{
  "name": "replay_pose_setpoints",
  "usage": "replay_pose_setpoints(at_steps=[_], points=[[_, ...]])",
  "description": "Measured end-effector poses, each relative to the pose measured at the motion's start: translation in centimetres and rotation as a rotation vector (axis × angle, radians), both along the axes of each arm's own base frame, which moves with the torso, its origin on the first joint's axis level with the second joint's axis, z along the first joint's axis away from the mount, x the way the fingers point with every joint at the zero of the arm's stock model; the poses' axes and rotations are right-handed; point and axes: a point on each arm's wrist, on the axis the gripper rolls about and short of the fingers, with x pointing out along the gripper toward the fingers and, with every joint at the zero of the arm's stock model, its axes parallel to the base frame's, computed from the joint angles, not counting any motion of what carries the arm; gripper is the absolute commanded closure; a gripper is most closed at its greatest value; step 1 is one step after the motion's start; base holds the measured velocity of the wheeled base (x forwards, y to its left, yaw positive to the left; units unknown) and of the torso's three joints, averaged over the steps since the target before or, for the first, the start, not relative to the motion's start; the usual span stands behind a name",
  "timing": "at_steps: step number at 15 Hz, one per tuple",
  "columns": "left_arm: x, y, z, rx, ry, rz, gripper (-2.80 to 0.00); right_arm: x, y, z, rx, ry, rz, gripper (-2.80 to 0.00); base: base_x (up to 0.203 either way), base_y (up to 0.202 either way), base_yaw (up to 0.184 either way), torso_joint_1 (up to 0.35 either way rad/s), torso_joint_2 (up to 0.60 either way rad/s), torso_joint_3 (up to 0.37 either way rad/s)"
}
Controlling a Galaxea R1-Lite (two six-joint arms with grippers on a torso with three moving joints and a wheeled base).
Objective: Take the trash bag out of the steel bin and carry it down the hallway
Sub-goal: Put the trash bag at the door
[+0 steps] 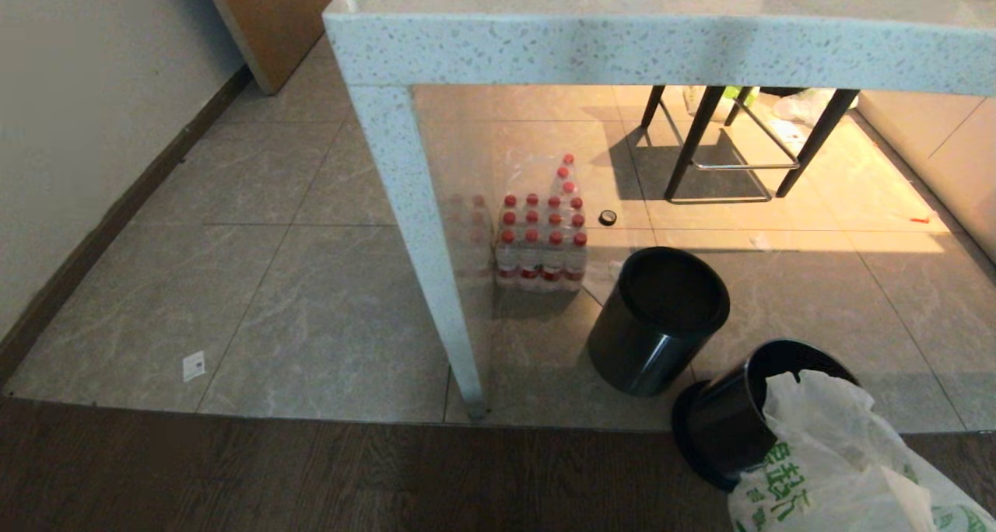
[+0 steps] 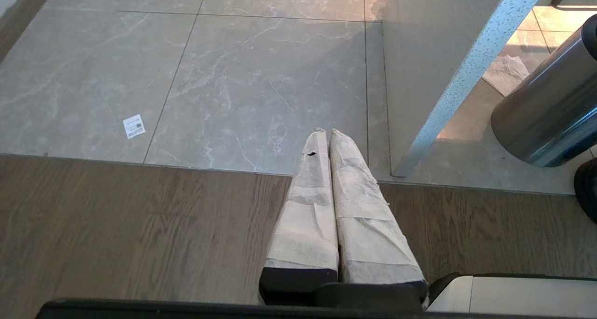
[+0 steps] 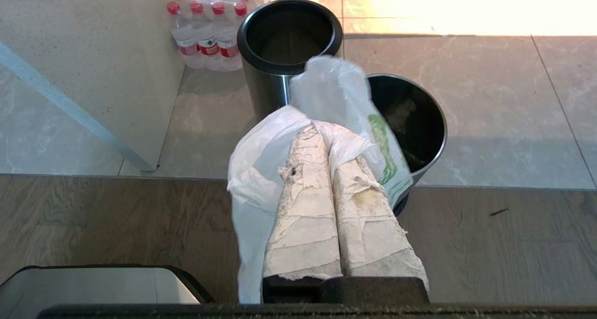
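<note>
Two bins [image 1: 657,322] beside table leg [image 1: 420,236]

A speckled table [image 1: 661,46] stood on grey floor tiles [image 1: 327,306]. A pack of red-capped water bottles [image 1: 542,240] sat beneath it, near a dark bin [image 1: 657,322] and a stool [image 1: 731,139].

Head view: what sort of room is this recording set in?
Probably a home kitchen or dining area. A speckled stone-topped table stands on glossy tiled floor, a shrink-wrapped pack of water bottles sits beneath it, and two waste bins stand beside it where the tile meets wood flooring.
</note>
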Motion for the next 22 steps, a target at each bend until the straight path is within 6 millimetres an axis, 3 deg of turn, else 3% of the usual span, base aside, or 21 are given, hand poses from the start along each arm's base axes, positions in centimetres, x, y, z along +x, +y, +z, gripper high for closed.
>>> replay_pose_setpoints(at_steps=[22], points=[[0.0, 0.0, 0.0, 0.0, 0.0, 0.0, 0.0, 0.0, 0.0, 0.0, -0.001, 0.0, 0.0, 0.0, 0.0, 0.0, 0.0, 0.0, 0.0, 0.0]])
